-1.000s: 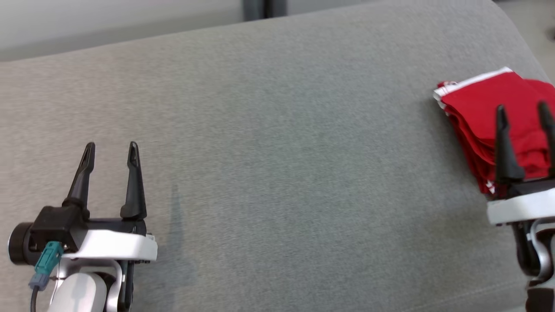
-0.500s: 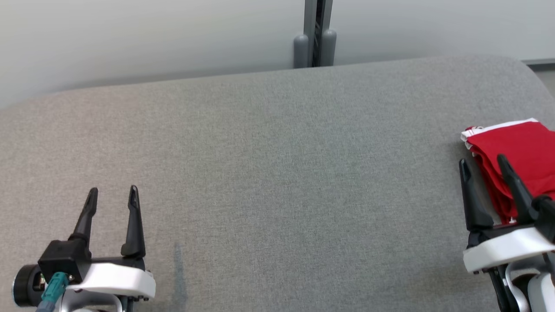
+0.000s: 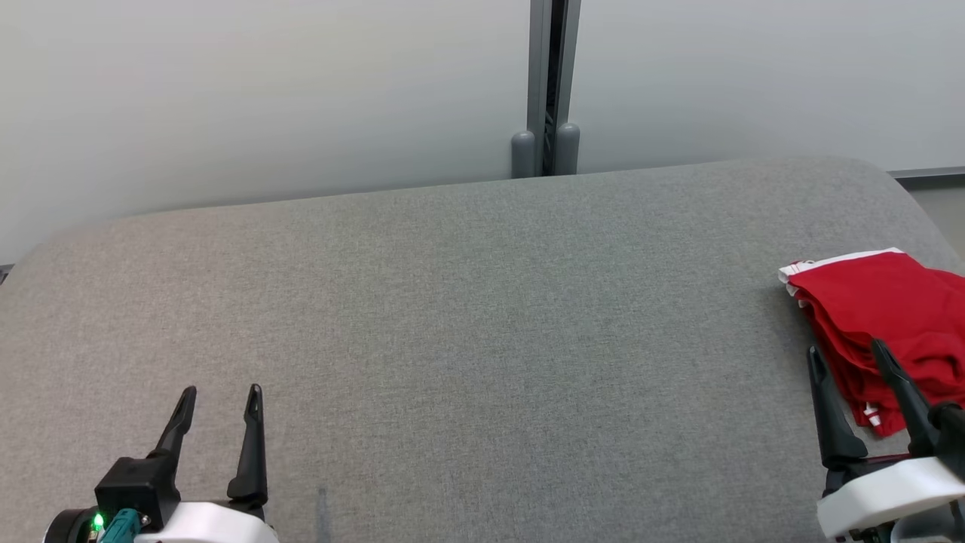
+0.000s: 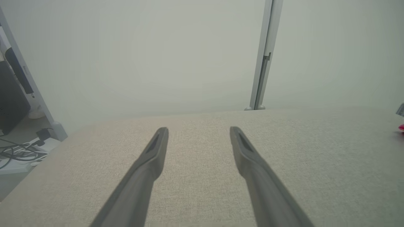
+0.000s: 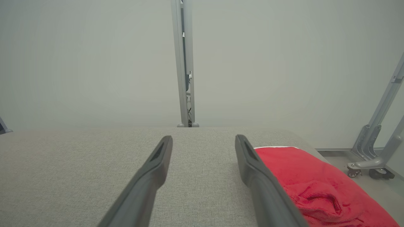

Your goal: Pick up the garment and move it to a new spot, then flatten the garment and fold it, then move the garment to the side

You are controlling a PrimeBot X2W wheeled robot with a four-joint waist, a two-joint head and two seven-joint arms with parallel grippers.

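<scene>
The folded red garment is lying at the right end of the grey cushion. The right gripper is hovering over the cushion's front right corner, fingers standing wide, gripping nothing. The left gripper is hovering over the cushion's front left, fingers likewise wide and empty.

Red cloth garment, matt gry woven surface, metal post

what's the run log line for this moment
red garment: folded, right end of grey cushion | left pincer: open, empty, over bare cushion | right pincer: open, empty, by garment's near edge
</scene>
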